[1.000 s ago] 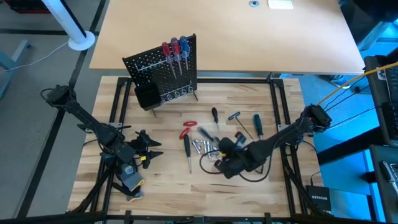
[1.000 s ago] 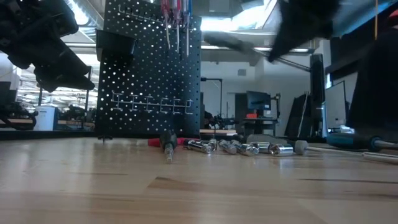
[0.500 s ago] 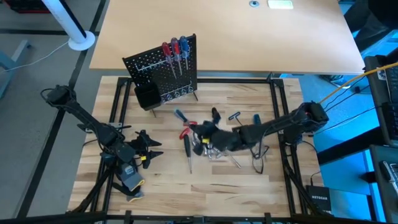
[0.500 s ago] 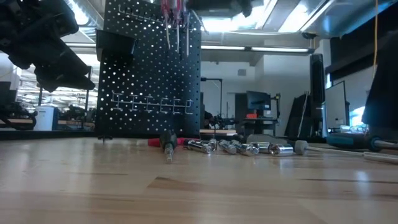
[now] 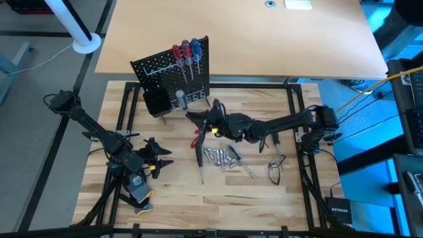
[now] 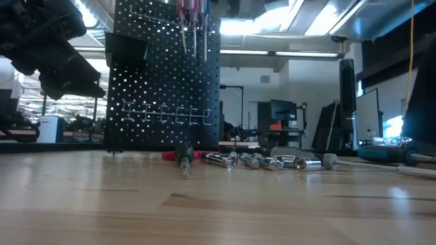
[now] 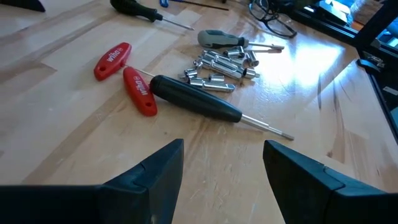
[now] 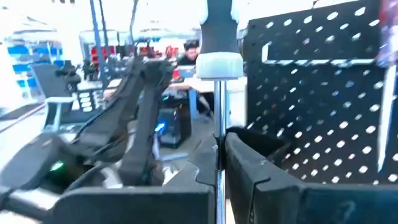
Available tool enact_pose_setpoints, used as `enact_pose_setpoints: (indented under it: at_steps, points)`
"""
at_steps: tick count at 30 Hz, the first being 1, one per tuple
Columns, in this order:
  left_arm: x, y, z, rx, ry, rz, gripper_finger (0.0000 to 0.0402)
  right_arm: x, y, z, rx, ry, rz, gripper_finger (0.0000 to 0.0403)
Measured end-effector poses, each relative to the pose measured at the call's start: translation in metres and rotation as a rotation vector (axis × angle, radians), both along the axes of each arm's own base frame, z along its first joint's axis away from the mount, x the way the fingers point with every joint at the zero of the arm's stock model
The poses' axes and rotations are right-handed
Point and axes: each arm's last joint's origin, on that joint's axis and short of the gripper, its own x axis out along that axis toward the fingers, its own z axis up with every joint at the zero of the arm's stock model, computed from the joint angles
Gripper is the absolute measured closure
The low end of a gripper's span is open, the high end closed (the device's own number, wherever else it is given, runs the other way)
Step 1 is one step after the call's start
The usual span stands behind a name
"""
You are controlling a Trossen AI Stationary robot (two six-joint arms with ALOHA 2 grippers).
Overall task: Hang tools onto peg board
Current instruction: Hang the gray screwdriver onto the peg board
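1. I have the right gripper (image 5: 198, 119) stretched across the surface toward the peg board (image 5: 173, 79), just in front of its lower edge. Its fingers (image 8: 249, 177) are pressed together on the thin metal shaft of a grey-handled screwdriver (image 8: 217, 56), held upright with the handle on top.
2. From above, the grey handle (image 5: 180, 98) shows right against the board's lower rows, beside the black bin (image 5: 156, 102). I can't tell if it touches the board yet.
3. Step in hand, as I judge it: carrying this screwdriver in to hang it. Not seated yet.
4. Already hanging on the board: red screwdrivers (image 5: 178, 58) and a blue one (image 5: 194, 51) near the top edge.
5. Still lying on the surface: red T-handle hex keys, a black screwdriver (image 7: 199, 102), a cluster of silver bits (image 7: 217, 68), another grey-handled driver (image 7: 221, 39), and a second black-handled driver (image 7: 134, 7) farther off.
6. The left gripper (image 5: 158, 158) waits low on its own side of the surface, fingers (image 7: 155, 177) about half open, holding nothing, looking at the pile.
7. Next move, my guess: line the shaft up over a free holder slot, lower until the handle catches, then release. It needs fine alignment; the shaft is thin and could swing in the pinch.
8. Risk: bumping the board on its thin legs.
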Motion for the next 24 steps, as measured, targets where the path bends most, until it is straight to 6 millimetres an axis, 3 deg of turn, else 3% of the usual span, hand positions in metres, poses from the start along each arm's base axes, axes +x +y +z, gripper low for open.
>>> enact_pose_setpoints:
  at_steps: [14, 24]
  points:
    - [0.000, 0.000, 0.000, -0.003, -0.003, 0.008, 0.0192, 0.043, -0.077, 0.021, -0.036, -0.084, -0.047, 0.0386]
    - [0.000, 0.001, 0.000, 0.023, -0.006, 0.013, 0.0192, 0.067, -0.120, 0.014, -0.041, -0.050, -0.095, 0.0386]
